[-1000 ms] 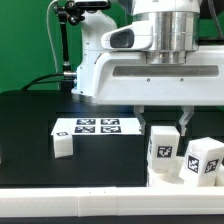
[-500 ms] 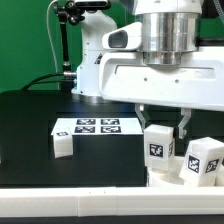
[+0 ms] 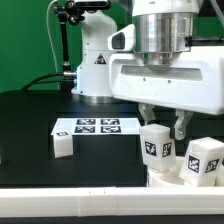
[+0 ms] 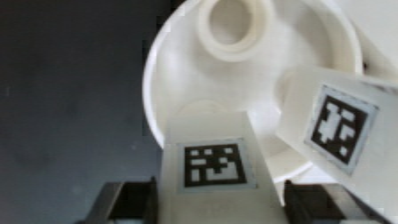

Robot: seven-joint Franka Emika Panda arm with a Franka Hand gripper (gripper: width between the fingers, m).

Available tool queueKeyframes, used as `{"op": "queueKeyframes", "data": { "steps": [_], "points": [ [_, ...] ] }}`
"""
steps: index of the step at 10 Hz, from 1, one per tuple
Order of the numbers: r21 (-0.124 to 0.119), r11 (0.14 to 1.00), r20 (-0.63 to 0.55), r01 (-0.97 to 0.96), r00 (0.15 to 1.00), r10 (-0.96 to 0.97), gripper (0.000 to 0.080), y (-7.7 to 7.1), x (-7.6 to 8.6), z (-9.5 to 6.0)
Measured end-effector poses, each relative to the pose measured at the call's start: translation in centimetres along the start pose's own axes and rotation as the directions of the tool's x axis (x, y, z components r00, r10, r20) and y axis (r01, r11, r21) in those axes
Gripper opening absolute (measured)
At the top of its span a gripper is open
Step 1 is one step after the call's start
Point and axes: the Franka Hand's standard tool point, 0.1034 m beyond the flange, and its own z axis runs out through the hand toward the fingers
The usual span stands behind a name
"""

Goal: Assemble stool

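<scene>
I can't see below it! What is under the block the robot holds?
Under the leg block is the round white seat disc. The part right beneath the block is hidden.

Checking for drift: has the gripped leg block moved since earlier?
No: the leg block has only turned in place.

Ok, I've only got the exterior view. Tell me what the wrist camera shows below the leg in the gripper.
Observer: The gripper is shut on the leg block, which stands on the white seat disc.
Operator: Report any free socket.
Observer: A raised round collar on the seat, beyond the held leg, has nothing in it.
Operator: Now the other leg.
Observer: The second leg block sits alongside; a strip of bare seat shows between them.
</scene>
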Motion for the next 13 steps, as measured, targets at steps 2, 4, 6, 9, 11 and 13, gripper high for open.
{"op": "queueKeyframes", "data": {
  "steps": [2, 4, 6, 9, 11, 13],
  "points": [
    [0.034, 0.960, 0.023, -0.279, 0.960, 0.278, 0.0341, -0.23, -0.40, 0.08],
    [0.050, 0.884, 0.038, -0.464, 0.886, 0.463, 0.0341, -0.23, -0.68, 0.16],
    [0.044, 0.734, 0.080, -0.678, 0.735, 0.673, 0.0341, -0.22, -0.80, 0.18],
    [0.017, 0.543, 0.136, -0.840, 0.540, 0.831, 0.0341, -0.13, -0.53, 0.20],
    [-0.010, 0.402, 0.155, -0.916, 0.396, 0.905, 0.0341, -0.12, -0.54, 0.24],
    [-0.016, 0.329, 0.168, -0.944, 0.322, 0.932, 0.0340, -0.17, -0.57, 0.27]
  ]
}}
